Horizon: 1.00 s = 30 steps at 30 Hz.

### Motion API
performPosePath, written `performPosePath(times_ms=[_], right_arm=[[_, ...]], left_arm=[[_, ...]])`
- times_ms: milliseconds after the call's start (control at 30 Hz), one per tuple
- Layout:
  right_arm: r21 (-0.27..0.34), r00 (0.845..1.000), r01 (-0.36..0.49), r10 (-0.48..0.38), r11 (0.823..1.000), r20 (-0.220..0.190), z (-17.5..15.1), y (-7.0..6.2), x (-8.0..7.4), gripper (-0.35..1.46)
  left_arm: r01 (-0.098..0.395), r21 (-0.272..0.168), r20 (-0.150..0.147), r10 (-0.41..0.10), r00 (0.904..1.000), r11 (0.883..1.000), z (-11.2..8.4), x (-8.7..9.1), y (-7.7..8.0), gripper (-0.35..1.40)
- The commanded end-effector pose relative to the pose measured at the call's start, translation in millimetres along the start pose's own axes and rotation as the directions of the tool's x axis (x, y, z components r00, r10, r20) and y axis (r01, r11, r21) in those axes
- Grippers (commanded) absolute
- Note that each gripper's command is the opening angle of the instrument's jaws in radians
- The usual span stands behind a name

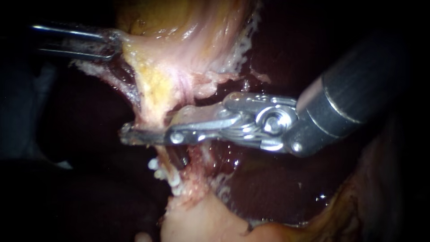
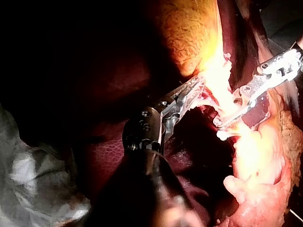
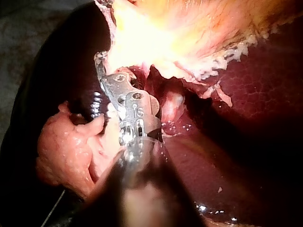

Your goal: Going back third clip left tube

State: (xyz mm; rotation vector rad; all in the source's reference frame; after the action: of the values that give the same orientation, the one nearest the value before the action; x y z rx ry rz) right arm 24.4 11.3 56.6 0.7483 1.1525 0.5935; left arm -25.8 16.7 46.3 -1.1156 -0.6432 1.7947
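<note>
My right instrument [image 1: 150,127] comes in from the right and lies across a thin tube [image 1: 168,163] under the gallbladder [image 1: 179,54]. Its jaws are closed, no gap showing between them, with the pale stalk of tissue against their tips. Just below the jaws, white clips [image 1: 154,166] sit on the tube. My left instrument [image 1: 109,45] enters from the upper left, its jaws shut on the gallbladder's edge and holding it taut. The left wrist view shows my left instrument [image 2: 196,90] close up and my right instrument [image 2: 222,125] beyond it in the bright tissue. The right wrist view shows my right instrument [image 3: 102,66] against the lit tissue.
Dark red liver [image 1: 268,188] lies behind and below the right instrument's wrist. A pale pink lump of fatty tissue [image 1: 197,219] sits under the clips. A frayed white tissue edge [image 1: 242,49] borders the gallbladder at the right.
</note>
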Motion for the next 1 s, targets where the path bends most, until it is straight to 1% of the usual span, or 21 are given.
performPosePath(times_ms=[33,133,167,233,267,300,333,467,500,567,600,667,733,800,867,900,1000], right_arm=[[0.000,1.000,0.000,0.000,1.000,0.000,0.0,0.0,-0.1,-0.35],[0.005,1.000,-0.001,0.001,1.000,0.005,-0.1,0.0,-0.1,-0.35],[0.022,1.000,-0.001,0.001,1.000,-0.003,-0.1,0.0,0.0,-0.31],[0.062,0.999,0.001,0.002,0.998,-0.041,0.1,0.1,0.1,0.04],[0.070,0.998,0.002,0.002,0.998,-0.069,0.2,0.1,0.1,0.27],[0.073,0.996,0.003,0.003,0.997,-0.084,0.5,0.2,0.2,0.39],[0.073,0.996,0.003,0.003,0.997,-0.090,0.7,0.2,0.3,0.43],[0.074,0.996,0.007,0.000,0.997,-0.089,1.0,0.5,-0.2,0.48],[0.063,0.996,0.001,0.005,0.998,-0.091,1.0,0.6,-0.3,0.48],[0.028,0.995,0.046,-0.043,0.999,-0.094,0.8,0.9,-0.5,0.50],[0.007,0.993,0.074,-0.073,0.997,-0.088,0.5,1.0,-0.7,0.50],[-0.009,0.990,0.120,-0.121,0.993,-0.071,-0.2,1.2,-1.0,0.50],[-0.025,0.982,0.185,-0.186,0.982,-0.045,-1.2,1.4,-1.4,0.50],[-0.044,0.968,0.248,-0.250,0.968,-0.032,-2.5,1.4,-2.0,0.50],[-0.049,0.957,0.286,-0.288,0.957,-0.028,-3.8,1.3,-2.5,0.50],[-0.052,0.949,0.312,-0.314,0.949,-0.025,-4.7,1.2,-2.7,0.50],[-0.050,0.936,0.350,-0.351,0.935,-0.021,-6.9,0.8,-3.3,0.50]], left_arm=[[0.000,-0.001,0.001,0.000,1.0000,1.000,0.0,0.0,0.0,-0.35],[0.000,-0.001,0.001,0.000,1.0000,1.000,0.0,0.0,0.0,-0.35],[0.000,-0.001,0.001,0.000,1.0000,1.000,0.0,0.0,0.0,-0.35],[0.000,0.000,0.000,0.000,1.0000,1.000,0.0,0.0,0.0,-0.35],[0.000,0.000,0.000,0.000,1.0000,1.000,0.0,0.0,0.0,-0.35],[0.000,0.000,0.000,0.000,1.0000,1.000,0.0,0.0,0.0,-0.35],[0.000,0.000,0.000,0.000,1.0000,1.000,0.0,0.0,0.0,-0.35],[0.000,0.000,0.000,0.000,1.0000,1.000,0.0,-0.1,0.0,-0.35],[0.000,0.000,0.000,0.000,1.0000,1.000,0.0,-0.1,0.1,-0.35],[0.000,0.000,0.000,0.000,1.0000,1.000,0.0,-0.1,0.1,-0.35],[0.000,0.000,0.000,0.000,1.0000,1.000,0.0,-0.1,0.1,-0.35],[0.000,0.000,0.000,0.000,1.0000,1.000,0.0,-0.1,0.1,-0.35],[0.000,0.000,0.000,0.000,1.0000,1.000,-0.1,-0.1,0.1,-0.35],[0.000,0.000,0.000,0.000,1.0000,1.000,-0.1,-0.1,0.1,-0.35],[0.000,-0.001,0.001,0.000,1.0000,1.000,-0.1,-0.1,0.1,-0.35],[0.000,-0.001,0.001,0.000,1.0000,1.000,-0.1,-0.1,0.1,-0.35],[-0.001,-0.001,0.001,0.001,1.0000,1.000,-0.1,-0.1,0.0,-0.35]])
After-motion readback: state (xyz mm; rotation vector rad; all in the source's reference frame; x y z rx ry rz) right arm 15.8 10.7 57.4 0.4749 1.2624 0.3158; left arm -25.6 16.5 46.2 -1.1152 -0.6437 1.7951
